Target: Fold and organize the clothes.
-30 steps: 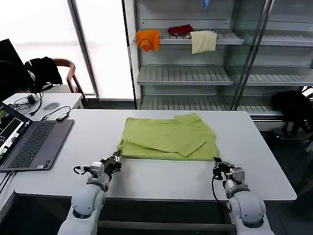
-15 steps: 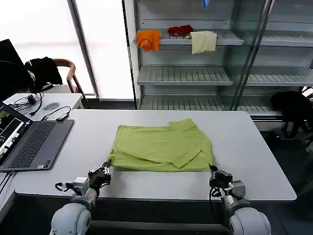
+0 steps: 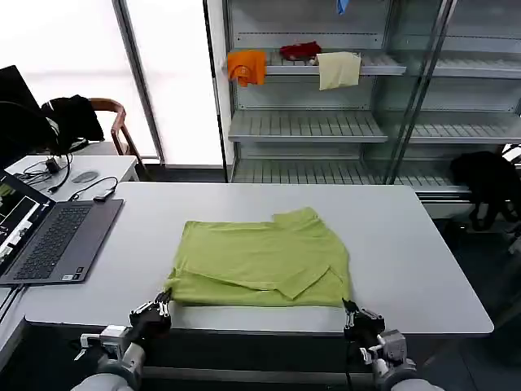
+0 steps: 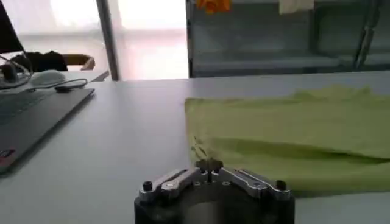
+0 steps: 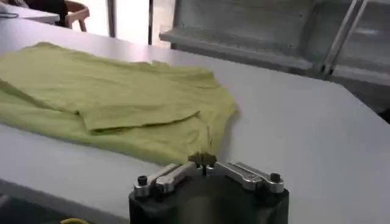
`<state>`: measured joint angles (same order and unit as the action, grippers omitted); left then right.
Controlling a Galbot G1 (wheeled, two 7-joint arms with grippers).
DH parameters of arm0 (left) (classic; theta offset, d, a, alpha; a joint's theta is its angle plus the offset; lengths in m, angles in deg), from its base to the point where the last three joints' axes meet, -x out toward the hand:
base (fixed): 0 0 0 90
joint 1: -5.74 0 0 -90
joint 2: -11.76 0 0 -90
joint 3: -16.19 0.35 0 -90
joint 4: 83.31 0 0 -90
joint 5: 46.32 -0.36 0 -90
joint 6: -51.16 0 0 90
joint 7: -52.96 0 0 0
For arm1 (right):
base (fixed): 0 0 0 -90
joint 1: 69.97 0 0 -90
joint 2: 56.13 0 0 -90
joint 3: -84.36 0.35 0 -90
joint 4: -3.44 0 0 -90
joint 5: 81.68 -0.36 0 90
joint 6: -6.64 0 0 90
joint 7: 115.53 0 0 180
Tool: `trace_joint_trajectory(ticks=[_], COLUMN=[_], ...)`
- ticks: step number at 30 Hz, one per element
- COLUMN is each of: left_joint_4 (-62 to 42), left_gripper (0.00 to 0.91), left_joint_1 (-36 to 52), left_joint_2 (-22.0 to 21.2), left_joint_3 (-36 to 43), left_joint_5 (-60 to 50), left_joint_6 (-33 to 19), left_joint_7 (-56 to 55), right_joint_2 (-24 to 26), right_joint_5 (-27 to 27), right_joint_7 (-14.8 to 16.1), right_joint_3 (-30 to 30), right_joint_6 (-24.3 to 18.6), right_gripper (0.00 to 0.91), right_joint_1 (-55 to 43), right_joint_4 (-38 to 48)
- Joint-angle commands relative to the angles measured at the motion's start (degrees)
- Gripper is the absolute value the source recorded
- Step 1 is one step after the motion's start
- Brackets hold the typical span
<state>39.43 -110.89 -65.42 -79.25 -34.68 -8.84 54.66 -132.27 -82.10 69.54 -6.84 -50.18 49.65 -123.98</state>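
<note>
The clothes are one lime-green T-shirt [image 3: 260, 261], lying folded and flat on the white table [image 3: 407, 244] close to its front edge. My left gripper [image 3: 160, 308] is at the shirt's near left corner, fingers shut on the hem. My right gripper [image 3: 352, 314] is at the near right corner, also shut on the hem. In the left wrist view the closed gripper [image 4: 209, 164] pinches a thin edge of the shirt [image 4: 292, 134]. The right wrist view shows the same: the gripper [image 5: 203, 161] closed on the edge of the shirt [image 5: 109, 91]. No print is visible.
An open laptop [image 3: 49, 240] sits on the table's left side. Behind the table stands a metal shelf rack [image 3: 309, 126] holding orange [image 3: 247, 65], red [image 3: 299, 50] and cream [image 3: 339, 69] cloths. A chair with a black garment [image 3: 73, 114] is at the back left.
Both grippers have drawn back toward the table's front edge, dragging the shirt with them; it now lies nearer the edge and slightly further left.
</note>
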Motion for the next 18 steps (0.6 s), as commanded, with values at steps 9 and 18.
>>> trace_joint_trajectory(ticks=[9,18], left_joint_4=[2.3,1.4], left_gripper=[0.907,0.907], left_joint_1=[-3.1,9.3], left_joint_2=[-0.7,-0.2], left_joint_3=[-1.4,-2.6], left_joint_5=[1.5,8.4], left_joint_6=[-1.3,1.1], left_joint_7=[-3.6,-0.3], right_joint_2=[-1.1,-2.5], right_joint_5=[-0.7,-5.9], right_joint_7=[-4.1,-2.7], right_joint_3=[3.3,0.0], right_joint_6=[-0.6,0.6], right_gripper=[0.907,0.907], right_joint_1=[0.4,-21.4], right_joint_4=[-3.7,5.5])
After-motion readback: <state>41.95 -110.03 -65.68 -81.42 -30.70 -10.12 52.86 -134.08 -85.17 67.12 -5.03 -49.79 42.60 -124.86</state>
